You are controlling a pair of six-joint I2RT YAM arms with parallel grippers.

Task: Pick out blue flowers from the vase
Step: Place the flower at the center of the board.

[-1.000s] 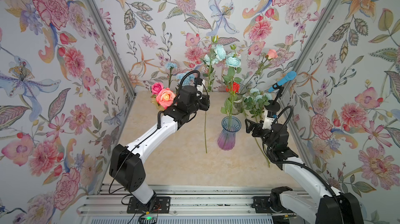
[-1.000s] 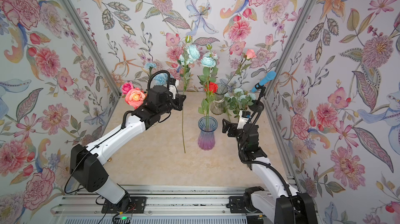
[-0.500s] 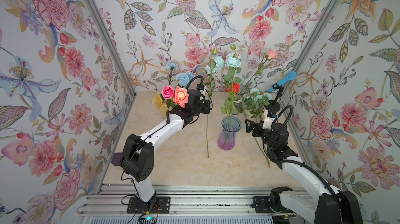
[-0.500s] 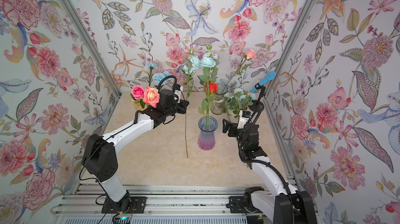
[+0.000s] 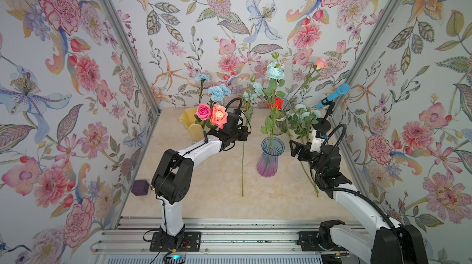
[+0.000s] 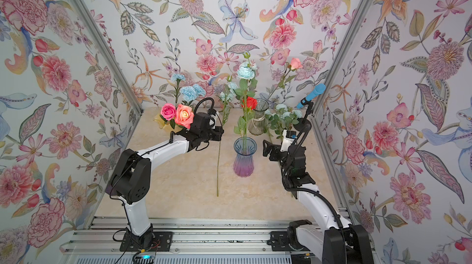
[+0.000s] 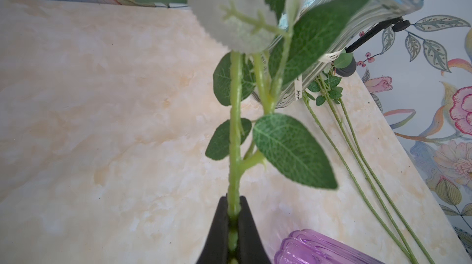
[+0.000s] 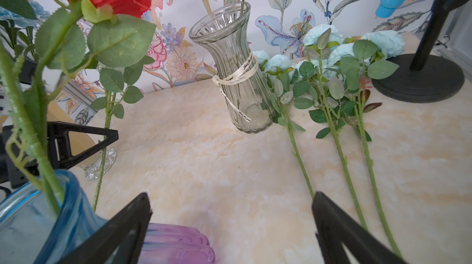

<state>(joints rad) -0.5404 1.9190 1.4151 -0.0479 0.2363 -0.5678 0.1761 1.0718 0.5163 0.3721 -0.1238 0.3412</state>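
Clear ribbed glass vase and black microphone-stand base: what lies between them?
Pale aqua leafy flower sprays lying on the table; right wrist view shows it.

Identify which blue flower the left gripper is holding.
The upright aqua spray beside the blue-purple vase, stem pinched in the left gripper; other blue flowers lie on the table or stand in vases.

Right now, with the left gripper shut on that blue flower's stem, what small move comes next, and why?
Probably lower the left gripper and lay the blue flower on the bare table beside the vase, then open. Its stem hangs wholly outside the vase, and another aqua bloom stands in it.
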